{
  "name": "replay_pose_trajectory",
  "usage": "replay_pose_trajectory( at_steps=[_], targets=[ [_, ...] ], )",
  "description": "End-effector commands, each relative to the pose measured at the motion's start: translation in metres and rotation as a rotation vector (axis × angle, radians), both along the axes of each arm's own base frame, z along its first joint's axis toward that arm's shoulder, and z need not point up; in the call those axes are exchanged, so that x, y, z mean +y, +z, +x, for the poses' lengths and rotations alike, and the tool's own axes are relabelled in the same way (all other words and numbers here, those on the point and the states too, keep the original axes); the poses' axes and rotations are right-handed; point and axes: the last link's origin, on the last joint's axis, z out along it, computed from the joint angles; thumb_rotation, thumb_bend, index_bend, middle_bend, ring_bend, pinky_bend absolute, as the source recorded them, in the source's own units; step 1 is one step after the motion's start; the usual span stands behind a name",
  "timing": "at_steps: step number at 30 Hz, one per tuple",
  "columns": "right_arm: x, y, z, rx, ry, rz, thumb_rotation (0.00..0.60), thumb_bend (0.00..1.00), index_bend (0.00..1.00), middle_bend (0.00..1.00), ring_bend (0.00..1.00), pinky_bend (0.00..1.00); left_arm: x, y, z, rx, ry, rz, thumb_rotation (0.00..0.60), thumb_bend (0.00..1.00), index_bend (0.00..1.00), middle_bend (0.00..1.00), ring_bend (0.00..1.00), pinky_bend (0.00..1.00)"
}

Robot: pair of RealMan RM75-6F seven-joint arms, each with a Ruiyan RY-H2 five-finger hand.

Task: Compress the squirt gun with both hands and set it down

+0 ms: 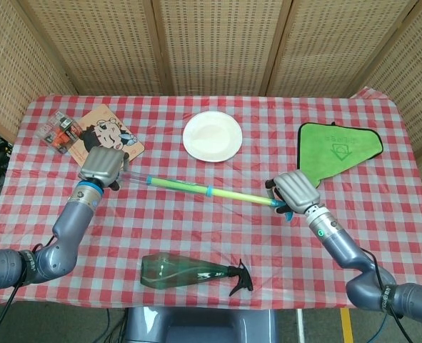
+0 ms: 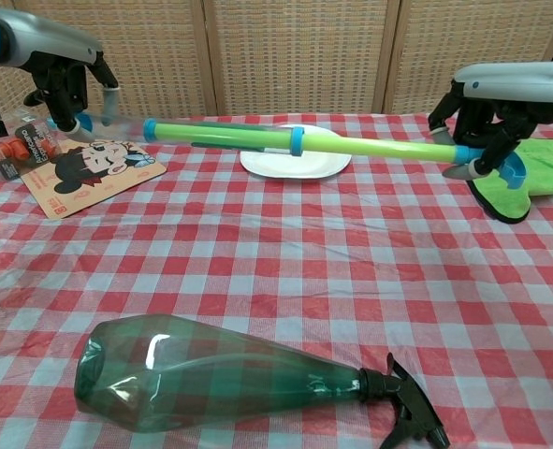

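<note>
Green and blue plastic squirt gun (image 1: 196, 189), held in the air above the red-checked bench (image 1: 382, 150), spans between both hands. Left hand (image 1: 102, 166) grips its clear barrel end; right hand (image 1: 295, 191) grips the blue handle end. White plate (image 1: 212, 136), holding nothing visible, lies beyond the gun's middle. Green spray bottle (image 2: 239, 383) lies on its side at the near edge. Green cloth (image 1: 335, 146) sits far right; cartoon card (image 1: 109, 136) and small packet (image 1: 58, 131) sit far left.
</note>
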Motion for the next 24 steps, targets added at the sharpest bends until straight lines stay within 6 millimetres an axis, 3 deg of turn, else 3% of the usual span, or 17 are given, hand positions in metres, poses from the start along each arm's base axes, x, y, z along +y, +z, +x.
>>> replay_pose_trajectory(
  at_steps=[1, 24],
  targets=[
    [0.000, -0.002, 0.002, -0.001, 0.006, 0.004, 0.600, 0.50, 0.85, 1.00, 1.00, 0.62, -0.001, -0.004, 0.004, -0.006, -0.005, -0.007, 0.600, 0.33, 0.49, 0.89, 0.82, 0.70],
    [0.002, -0.018, 0.015, -0.006, 0.039, 0.037, 0.600, 0.50, 0.85, 1.00, 1.00, 0.62, -0.008, -0.024, 0.019, -0.044, -0.017, -0.021, 0.600, 0.33, 0.50, 0.89, 0.82, 0.70]
  ],
)
